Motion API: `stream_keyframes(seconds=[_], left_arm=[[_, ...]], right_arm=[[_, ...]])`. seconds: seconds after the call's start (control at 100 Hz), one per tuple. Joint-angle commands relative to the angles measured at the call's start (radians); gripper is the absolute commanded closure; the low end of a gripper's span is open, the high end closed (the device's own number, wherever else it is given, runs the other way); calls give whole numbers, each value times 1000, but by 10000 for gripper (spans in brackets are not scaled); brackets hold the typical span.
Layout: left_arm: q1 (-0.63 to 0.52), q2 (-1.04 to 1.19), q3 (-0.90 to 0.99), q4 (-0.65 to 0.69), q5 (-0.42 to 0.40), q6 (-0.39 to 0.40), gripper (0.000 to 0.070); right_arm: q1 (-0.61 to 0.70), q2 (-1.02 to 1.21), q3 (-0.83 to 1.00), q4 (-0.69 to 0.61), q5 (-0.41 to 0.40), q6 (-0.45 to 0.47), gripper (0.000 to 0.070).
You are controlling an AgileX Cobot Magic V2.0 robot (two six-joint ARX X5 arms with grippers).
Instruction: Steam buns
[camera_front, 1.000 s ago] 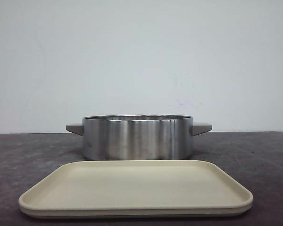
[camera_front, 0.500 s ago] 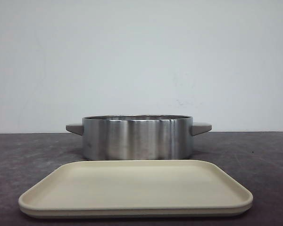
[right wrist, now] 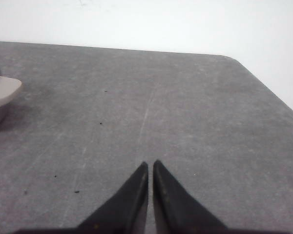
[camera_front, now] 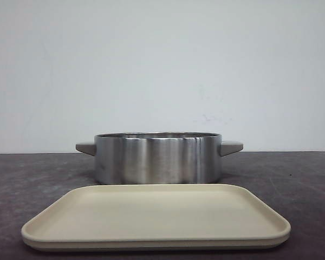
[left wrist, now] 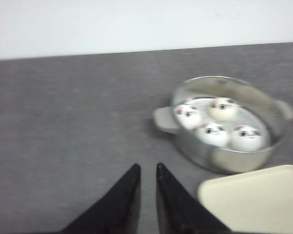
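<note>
Four buns (left wrist: 217,125) sit inside the steel pot (left wrist: 234,161); likely soft and light, they suit gentle side grips, while left gripper (left wrist: 147,170) and right gripper (right wrist: 150,167) hang nearly closed, empty.

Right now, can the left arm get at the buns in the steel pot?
Probably yes: the buns sit uncovered in the lidless pot, and only bare table lies between them and the left pincer, which looks shut.

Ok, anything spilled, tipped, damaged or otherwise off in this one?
Nothing stands out. The four buns sit upright inside the steel pot, which stands level behind the bare beige tray. Both grippers, left and right, hang over bare table with fingers nearly together, holding nothing.
</note>
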Motion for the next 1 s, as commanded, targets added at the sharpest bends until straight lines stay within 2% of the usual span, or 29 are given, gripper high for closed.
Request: stream_keyframes(seconds=[0.0,0.05,0.1,0.18,0.29,0.43,0.5,0.63,0.74,0.89,0.99], left_arm=[[43,-14,11,21,-2,21,684],[93,-29,2,56,16,-2,683],[146,-51,-29,114,55,6,683],[231,-99,-131,265,90,37,684],[343,-183,-331,492,129,39,684],[474,-282,-578,673,299,0,684],[527,-319,-682,721,353,-3,684],[598,-379,-823,764,401,-3,684],[629,-428,-882,768,401,8,684],[646,-470,-929,782,393,84,683],[651,-470,-966,823,390,89,683]], right_arm=[[0,0,-3,7,3,-7,690],[0,0,-3,7,3,-7,690],[0,0,-3,7,3,-7,690],[0,0,-3,7,3,-7,690],[0,0,-3,7,3,-7,690],[0,0,-3,7,3,-7,690],[0,0,-3,7,3,-7,690],[0,0,-3,7,3,-7,690],[0,0,-3,7,3,-7,690],[0,0,-3,7,3,-7,690],[0,0,-3,7,3,-7,690]])
